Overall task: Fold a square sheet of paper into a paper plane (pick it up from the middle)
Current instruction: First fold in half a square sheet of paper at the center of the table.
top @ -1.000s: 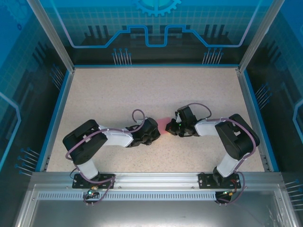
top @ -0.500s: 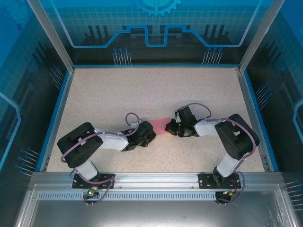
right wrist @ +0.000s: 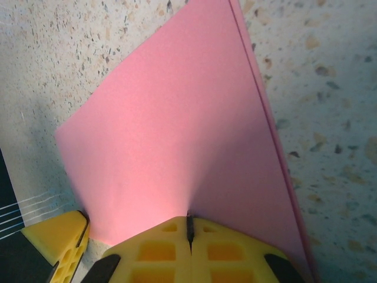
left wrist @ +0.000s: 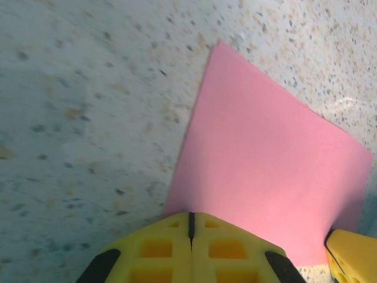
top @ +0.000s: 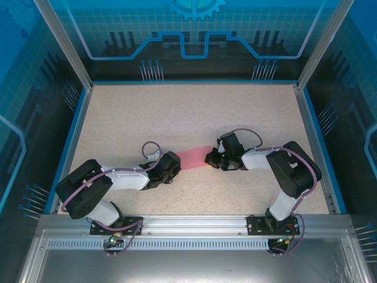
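Both jaws closed. Left gripper (left wrist: 190, 223): fingers flush together, tips sitting on the near edge of the square sheet of paper (left wrist: 265, 171). Can't tell if it's pinching or only pressing. Right gripper (right wrist: 189, 227): fingers flush too, and the sheet rises into the seam with shading fanning out from it, so it's pinched there. Sheet is plain pink, unmarked, matte. It spreads ahead of both sets of tips and spans the gap between them on the speckled table (top: 194, 112). From above it reads as a slanted oblong, not a square. Right wrist view: a second layer's edge peeks out along the right side, slightly offset, so it's doubled over. No crumpling, corners sharp.
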Robot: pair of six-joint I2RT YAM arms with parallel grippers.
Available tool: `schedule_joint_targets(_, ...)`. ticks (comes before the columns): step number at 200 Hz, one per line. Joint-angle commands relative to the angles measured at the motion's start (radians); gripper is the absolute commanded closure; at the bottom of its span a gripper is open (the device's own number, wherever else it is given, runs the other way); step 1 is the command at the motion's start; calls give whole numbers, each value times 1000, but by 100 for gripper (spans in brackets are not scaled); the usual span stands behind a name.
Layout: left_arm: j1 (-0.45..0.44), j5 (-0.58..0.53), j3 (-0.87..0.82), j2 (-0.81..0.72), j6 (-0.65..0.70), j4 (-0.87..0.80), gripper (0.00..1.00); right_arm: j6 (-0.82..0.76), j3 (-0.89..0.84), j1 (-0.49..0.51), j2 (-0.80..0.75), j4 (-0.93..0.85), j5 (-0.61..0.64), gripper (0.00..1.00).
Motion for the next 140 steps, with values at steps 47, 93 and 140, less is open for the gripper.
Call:
schedule_joint_targets(47, 28, -76, -20, -101, 75, -220, 100, -78, -44, -22, 38, -235, 144, 100)
schedule_joint_targets(93, 30, 25, 53, -215, 199, -146, 100, -147, 31, -11, -31, -252, 91, 100)
schedule_joint_targets(140, 3, 214, 54, 9, 62, 245, 100, -112, 8, -11, -4, -208, 85, 100)
